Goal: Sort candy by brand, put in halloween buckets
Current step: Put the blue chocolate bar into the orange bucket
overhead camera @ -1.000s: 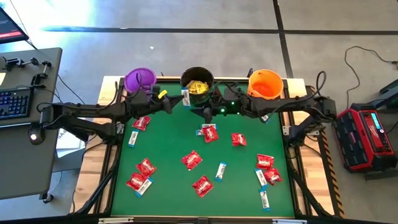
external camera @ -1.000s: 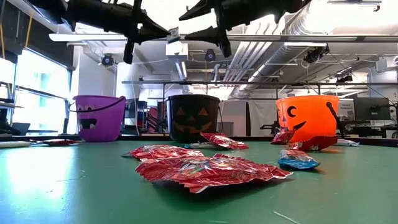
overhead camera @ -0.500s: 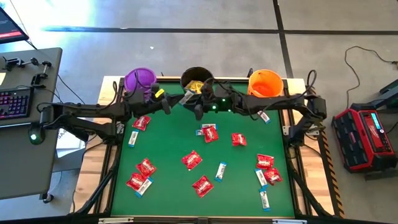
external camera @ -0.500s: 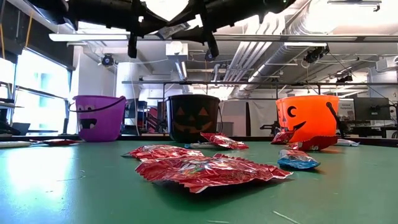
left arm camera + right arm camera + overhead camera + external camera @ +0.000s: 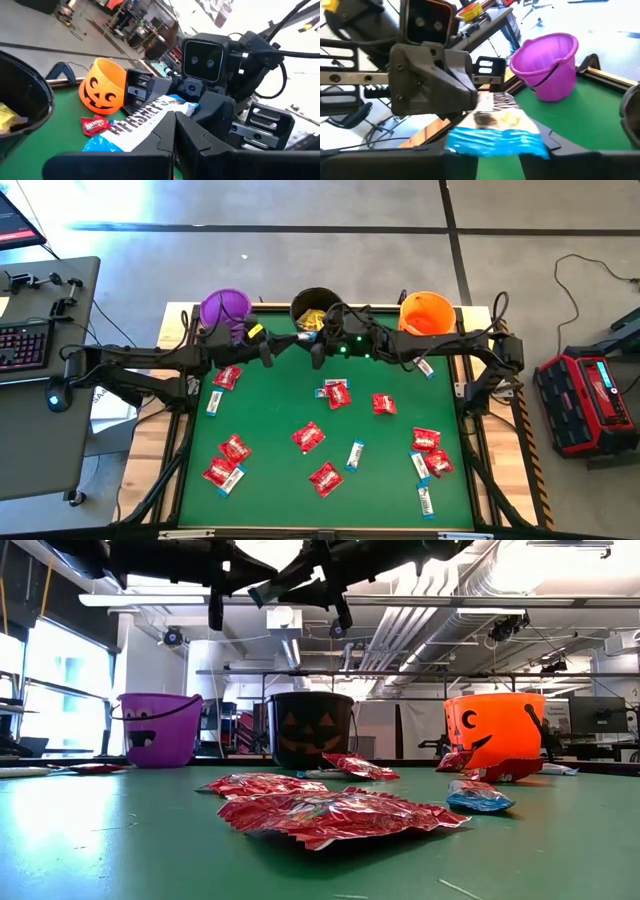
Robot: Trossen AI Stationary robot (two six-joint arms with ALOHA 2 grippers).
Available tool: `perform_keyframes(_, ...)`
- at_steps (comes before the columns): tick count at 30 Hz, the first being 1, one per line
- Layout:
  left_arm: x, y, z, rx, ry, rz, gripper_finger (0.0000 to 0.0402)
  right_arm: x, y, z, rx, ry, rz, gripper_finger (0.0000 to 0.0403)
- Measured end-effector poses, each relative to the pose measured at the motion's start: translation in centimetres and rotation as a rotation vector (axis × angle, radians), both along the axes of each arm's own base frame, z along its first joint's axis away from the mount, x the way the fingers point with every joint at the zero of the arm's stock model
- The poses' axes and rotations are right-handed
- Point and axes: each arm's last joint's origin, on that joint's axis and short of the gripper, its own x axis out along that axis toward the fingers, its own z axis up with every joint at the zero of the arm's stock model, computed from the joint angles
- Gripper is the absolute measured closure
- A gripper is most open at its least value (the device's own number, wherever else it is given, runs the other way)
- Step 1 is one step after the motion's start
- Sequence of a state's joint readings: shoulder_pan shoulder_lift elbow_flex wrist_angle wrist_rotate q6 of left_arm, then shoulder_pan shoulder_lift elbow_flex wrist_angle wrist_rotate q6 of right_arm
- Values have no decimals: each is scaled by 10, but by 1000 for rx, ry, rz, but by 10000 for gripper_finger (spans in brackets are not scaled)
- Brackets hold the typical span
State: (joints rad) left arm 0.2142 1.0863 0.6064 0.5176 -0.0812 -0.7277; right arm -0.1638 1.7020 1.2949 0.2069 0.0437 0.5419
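Apparently mid-handover, the slim white-and-blue wrapped candy bar (image 5: 301, 338) hangs in the upper middle of the high view, its long axis bridging the two arms. The left gripper (image 5: 268, 346) clenches one end; the right gripper (image 5: 318, 350) is partly open at the other. The round purple plastic bucket (image 5: 224, 308) lies on the left arm's side, nearer it.

Left tool (image 5: 268, 348) and right tool (image 5: 318, 350) meet, only the left clamped.

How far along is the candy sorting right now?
Done: yellow packets lie in the black bucket. In hand: the left gripper and right gripper meet beside it over a white-and-blue bar, the left clamping it. Left: red packets and more bars scattered on the green table.
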Motion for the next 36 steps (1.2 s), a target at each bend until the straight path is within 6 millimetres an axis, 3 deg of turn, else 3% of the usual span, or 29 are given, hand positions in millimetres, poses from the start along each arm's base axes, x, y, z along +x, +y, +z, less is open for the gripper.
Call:
perform_keyframes(5, 3, 0, -3, -1, 8, -25, 401, 0, 0, 1, -27, -8, 23, 249)
perform_keyframes(10, 5, 0, -4, 6, 18, -48, 401, 1, 1, 3, -21, -25, 27, 243)
perform_keyframes(15, 5, 0, -5, 32, 29, -66, 401, 1, 2, 2, -26, -18, 23, 281)
perform_keyframes(21, 6, 0, -13, 53, 117, -64, 401, -1, 3, -4, -48, 54, 45, 391)
perform_keyframes(28, 5, -1, -19, 73, 180, -78, 401, -10, 3, -5, -137, 172, 87, 399)
perform_keyframes(36, 5, -1, -22, 60, 196, -78, 401, -58, -6, -3, -218, 560, 79, 401)
